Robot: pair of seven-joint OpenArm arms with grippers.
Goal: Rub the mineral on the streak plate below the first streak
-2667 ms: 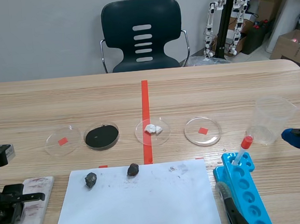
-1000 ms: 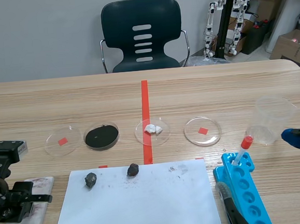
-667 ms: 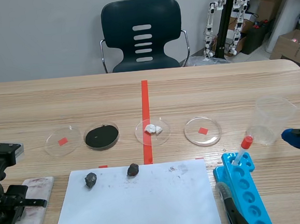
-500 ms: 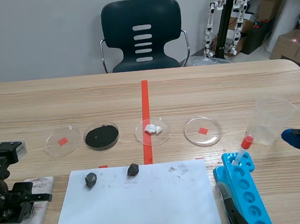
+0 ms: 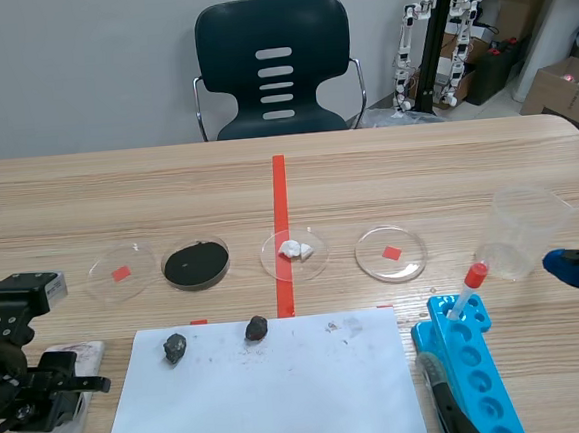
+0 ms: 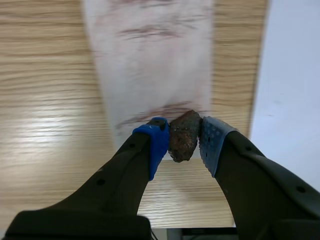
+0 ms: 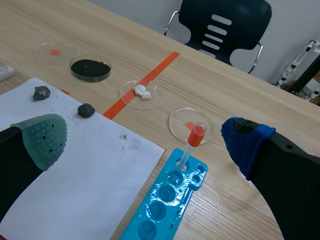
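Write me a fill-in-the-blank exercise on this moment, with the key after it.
1. The left gripper is ____ on the brown mineral.
2. The right gripper is ____.
3. Two dark rocks lie on the white sheet of ____.
4. The red-capped dropper stands in the ____ well tray.
Missing words: shut; open; paper; blue.

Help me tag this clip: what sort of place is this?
Probably a robotics lab set up for a mineral streak test: a marked white streak plate, petri dishes in a row, and small white robot arms standing by the back wall.
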